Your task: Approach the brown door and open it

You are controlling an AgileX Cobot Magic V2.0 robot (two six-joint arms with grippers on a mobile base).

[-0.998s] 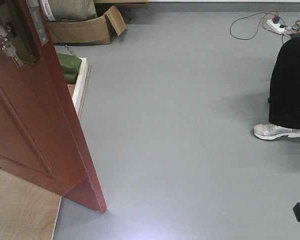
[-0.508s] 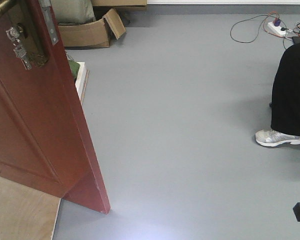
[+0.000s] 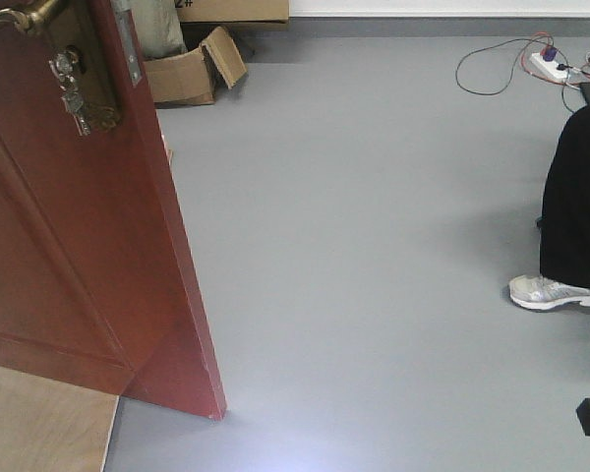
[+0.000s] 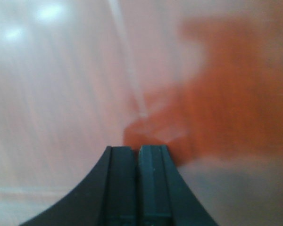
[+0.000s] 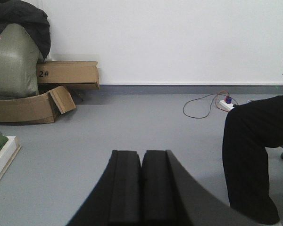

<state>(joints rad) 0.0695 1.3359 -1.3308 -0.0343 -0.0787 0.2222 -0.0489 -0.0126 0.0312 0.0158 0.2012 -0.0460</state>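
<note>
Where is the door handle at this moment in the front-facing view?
The brass door handle sits at the top left corner of the front view, on the brown door, just above the keys hanging from the lock.

- Door (image 3: 79,246): reddish brown
- Handle (image 3: 20,18): brass
- Floor (image 3: 374,246): plain grey
- Trousers (image 3: 578,206): black
- Shoe (image 3: 556,292): silver-white
- Box (image 3: 192,69): tan cardboard
- Wall (image 5: 179,42): white

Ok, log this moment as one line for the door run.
phase: opening | brown door: ajar, keys in lock | left gripper: shut, empty | right gripper: shut, empty | person: right
</note>
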